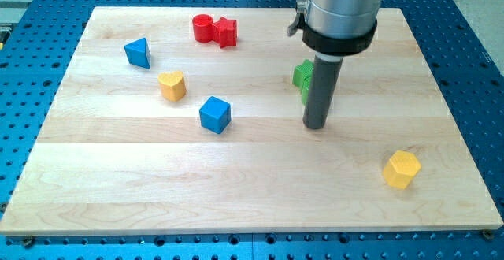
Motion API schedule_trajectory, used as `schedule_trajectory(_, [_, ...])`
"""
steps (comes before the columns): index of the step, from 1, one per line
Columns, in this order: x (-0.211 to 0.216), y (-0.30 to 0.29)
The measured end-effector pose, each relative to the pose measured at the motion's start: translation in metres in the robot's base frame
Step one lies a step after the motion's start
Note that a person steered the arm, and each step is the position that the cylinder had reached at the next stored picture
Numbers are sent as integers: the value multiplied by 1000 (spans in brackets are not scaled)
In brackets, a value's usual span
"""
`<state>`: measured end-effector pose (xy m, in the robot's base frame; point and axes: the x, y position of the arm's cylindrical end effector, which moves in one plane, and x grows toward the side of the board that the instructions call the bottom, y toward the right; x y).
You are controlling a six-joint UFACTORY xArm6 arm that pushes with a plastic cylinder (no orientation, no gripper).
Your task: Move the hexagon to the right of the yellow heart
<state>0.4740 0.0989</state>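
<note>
Our rod stands upright near the board's middle-right, my tip (316, 125) planted on the wood w/ nothing against it. There's no claw here to open, close or grip, just a bare pushing end. Right behind the rod, partly hidden by it, sit two green blocks (302, 77) (one star-like, the other's shape can't be made out, and we can't tell if rod and blocks touch).

The task's piece, the yellow hexagon (402, 169), lies well apart toward the view's bottom right, not yet contacted. Its goal mark, the yellow heart (172, 85), sits across the board at the view's left, so the hexagon is already on the heart's right side but far off; we judge it needs a long push leftward and upward to land just beside the heart. For that, the tip would approx. need to get round to the hexagon's right-hand, lower face first.

Between them a blue cube (214, 114) sits near the likely path, a collision risk. Further out: a blue triangle (138, 53) at upper left, and a red cylinder (203, 28) touching a red block (225, 31) near the top edge.

Count: 2 yellow, 2 blue, 2 red, 2 green (8 total) on one wooden board (118, 189).
</note>
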Motion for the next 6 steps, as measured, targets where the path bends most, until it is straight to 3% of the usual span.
schedule_trajectory(1, [-7,98])
schedule_trajectory(2, [18,200])
schedule_trajectory(3, [82,171])
schedule_trajectory(5, [106,28])
schedule_trajectory(6, [59,-27])
